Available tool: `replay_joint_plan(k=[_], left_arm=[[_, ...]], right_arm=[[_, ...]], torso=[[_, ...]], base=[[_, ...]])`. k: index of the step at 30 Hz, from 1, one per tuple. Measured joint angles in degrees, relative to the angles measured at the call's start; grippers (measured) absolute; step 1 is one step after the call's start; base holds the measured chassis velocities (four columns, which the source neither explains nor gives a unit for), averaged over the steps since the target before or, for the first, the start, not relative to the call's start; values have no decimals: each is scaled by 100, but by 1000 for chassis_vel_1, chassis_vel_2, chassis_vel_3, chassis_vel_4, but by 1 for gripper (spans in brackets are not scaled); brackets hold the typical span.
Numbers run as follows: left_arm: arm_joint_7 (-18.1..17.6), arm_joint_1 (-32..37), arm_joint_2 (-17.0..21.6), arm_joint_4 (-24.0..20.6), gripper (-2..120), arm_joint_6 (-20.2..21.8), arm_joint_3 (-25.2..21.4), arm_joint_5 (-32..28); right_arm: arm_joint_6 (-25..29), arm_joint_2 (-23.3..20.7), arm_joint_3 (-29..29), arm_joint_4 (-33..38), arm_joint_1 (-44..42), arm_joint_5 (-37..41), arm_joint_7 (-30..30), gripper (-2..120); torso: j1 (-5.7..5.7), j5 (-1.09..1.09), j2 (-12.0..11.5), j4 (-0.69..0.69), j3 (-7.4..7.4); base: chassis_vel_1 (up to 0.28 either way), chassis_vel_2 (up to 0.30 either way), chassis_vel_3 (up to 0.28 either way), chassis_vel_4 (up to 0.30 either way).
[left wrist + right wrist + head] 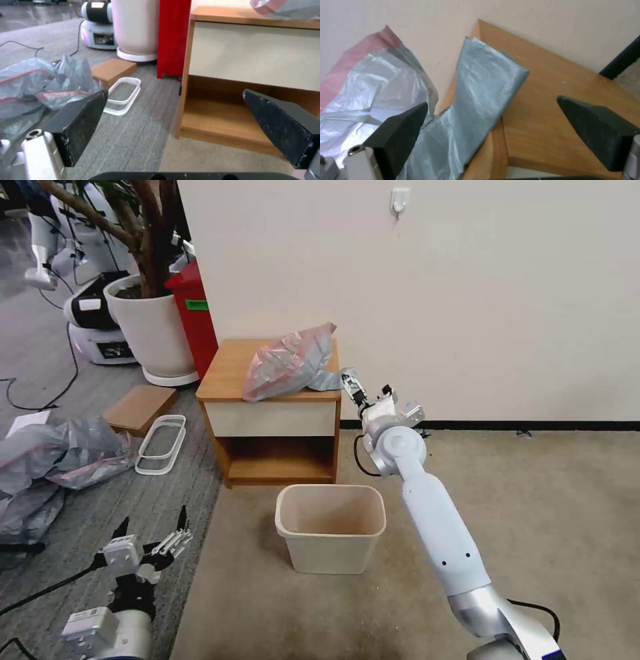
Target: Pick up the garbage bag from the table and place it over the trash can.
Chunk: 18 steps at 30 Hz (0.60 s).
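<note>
The step in hand is the reach for the pickup. The garbage bag (pixel 290 363) lies crumpled on the worktop (pixel 227 373), a grey flap hanging over its right front corner. The right gripper (pixel 353 388) sits at that corner, released, its fingers spread either side of the flap and not yet pinching it. The next move calls for closing on that thin flap. The trash can (pixel 330 527) waits on the floor below. The left gripper (pixel 157 540) hangs at about the same height, also released
</note>
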Motion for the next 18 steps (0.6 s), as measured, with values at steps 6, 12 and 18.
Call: replay_joint_plan(k=[6, 12, 18], left_arm=[[-2, 89, -49, -42, 100, -29, -57, 18], [-3, 152, -104, -57, 100, -99, -81, 73], [-3, 162, -143, -57, 100, -116, -78, 140]], right_arm=[[8, 74, -3, -297, 236, 18, -95, 98], [19, 102, 23, -488, 373, 43, -143, 90], [64, 160, 44, -601, 402, 44, -207, 75]], torso=[[0, 0, 0, 0, 0], [0, 1, 0, 0, 0], [0, 0, 0, 0, 0]], base=[[0, 0, 0, 0], [0, 0, 0, 0], [0, 0, 0, 0]])
